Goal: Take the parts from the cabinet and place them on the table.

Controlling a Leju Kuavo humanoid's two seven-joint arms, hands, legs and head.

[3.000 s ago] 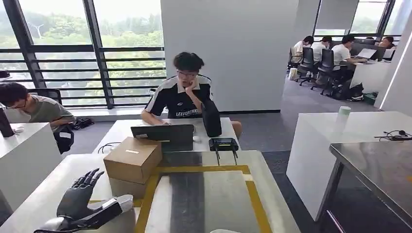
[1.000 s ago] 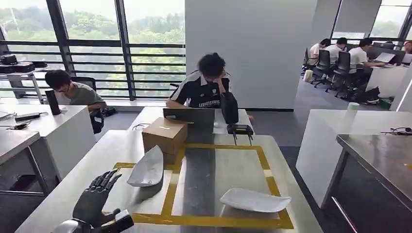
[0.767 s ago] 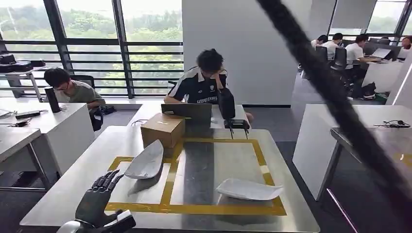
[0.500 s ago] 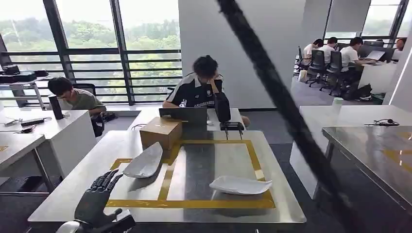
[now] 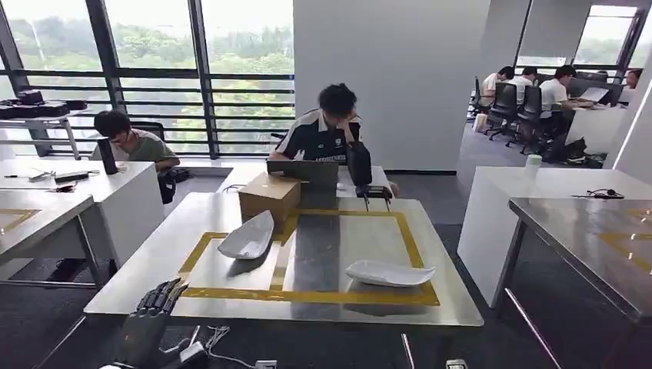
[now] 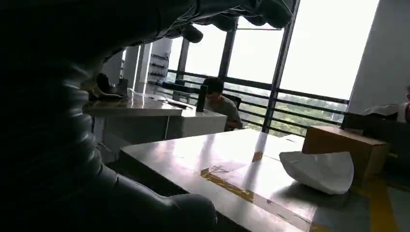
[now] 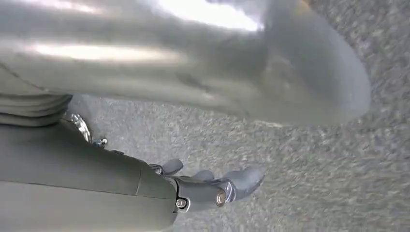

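Two parts (image 5: 247,238) (image 5: 389,273) lie on the table (image 5: 154,261); our left hand (image 5: 144,329) is spread and empty, our right hand (image 7: 212,188) loosely open, holding nothing.

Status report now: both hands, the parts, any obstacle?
Left hand open, holds nothing. Right hand hangs over floor, holds nothing. Two white parts on table. Cardboard box beside left part.
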